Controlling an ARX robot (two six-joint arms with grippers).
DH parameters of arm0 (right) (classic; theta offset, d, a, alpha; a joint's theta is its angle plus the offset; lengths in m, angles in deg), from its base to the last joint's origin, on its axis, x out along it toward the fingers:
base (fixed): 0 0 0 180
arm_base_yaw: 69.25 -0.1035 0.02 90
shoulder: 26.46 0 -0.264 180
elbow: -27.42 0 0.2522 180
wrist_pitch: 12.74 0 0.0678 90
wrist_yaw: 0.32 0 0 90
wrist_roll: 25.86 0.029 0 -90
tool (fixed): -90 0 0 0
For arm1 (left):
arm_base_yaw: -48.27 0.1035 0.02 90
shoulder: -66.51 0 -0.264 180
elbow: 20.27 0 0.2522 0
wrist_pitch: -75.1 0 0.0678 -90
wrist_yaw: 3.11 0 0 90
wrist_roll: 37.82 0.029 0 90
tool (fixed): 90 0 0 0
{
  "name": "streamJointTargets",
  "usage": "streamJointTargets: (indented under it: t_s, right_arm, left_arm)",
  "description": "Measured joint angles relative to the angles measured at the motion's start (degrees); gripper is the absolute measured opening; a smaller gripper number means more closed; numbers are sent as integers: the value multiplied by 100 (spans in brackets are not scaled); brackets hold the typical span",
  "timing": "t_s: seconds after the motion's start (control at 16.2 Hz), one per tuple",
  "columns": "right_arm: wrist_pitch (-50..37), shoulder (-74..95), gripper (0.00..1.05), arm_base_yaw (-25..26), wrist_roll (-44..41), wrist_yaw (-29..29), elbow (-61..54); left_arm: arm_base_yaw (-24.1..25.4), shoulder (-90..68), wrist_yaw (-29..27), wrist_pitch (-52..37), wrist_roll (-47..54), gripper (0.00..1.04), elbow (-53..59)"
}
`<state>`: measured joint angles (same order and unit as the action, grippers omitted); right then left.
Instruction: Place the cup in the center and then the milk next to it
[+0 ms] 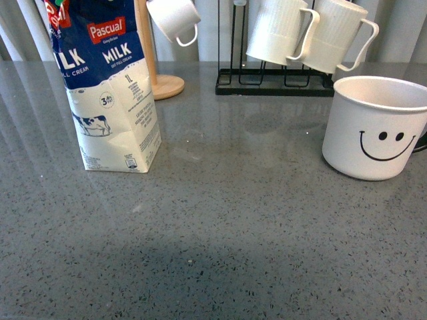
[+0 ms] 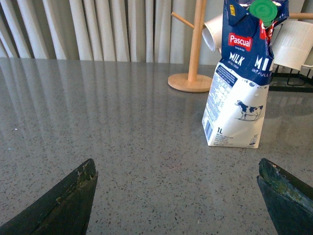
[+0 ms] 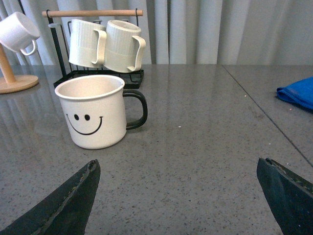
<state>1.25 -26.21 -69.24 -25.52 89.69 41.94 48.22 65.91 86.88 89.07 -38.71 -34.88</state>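
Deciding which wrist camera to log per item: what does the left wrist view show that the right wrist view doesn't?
Only the left wrist view: the milk carton with its green cap, and the open left gripper. Only the right wrist view: the smiley-face cup, a blue cloth, the open right gripper. Both: the wooden mug tree, a ribbed white mug, the grey countertop.

The milk carton point(image 1: 113, 100) is blue over white, red label point(image 1: 107, 30), green cap point(image 2: 263, 10); cup point(image 1: 373, 130) off-white with black smiley point(image 1: 387, 145) and handle point(image 3: 140, 110); counter point(image 1: 233, 233) speckled grey.
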Motion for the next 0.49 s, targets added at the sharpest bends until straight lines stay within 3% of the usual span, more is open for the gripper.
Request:
streamJointTargets:
  t_s: [0.12, 0.25, 0.37, 0.49]
  right_arm:
    - [-114, 354, 98, 289, 717, 575, 39]
    - [-850, 1106, 98, 566, 1300, 1034, 393]
    - [-1823, 2308, 98, 719, 1314, 1550, 1169]
    - [-2227, 3670, 98, 752, 1036, 1882, 2004]
  left_arm:
    - [0, 2, 2, -2, 2, 98, 0]
    - [0, 2, 0, 0, 0, 98, 0]
    - [0, 2, 0, 0, 0, 98, 0]
    - [0, 2, 0, 0, 0, 98, 0]
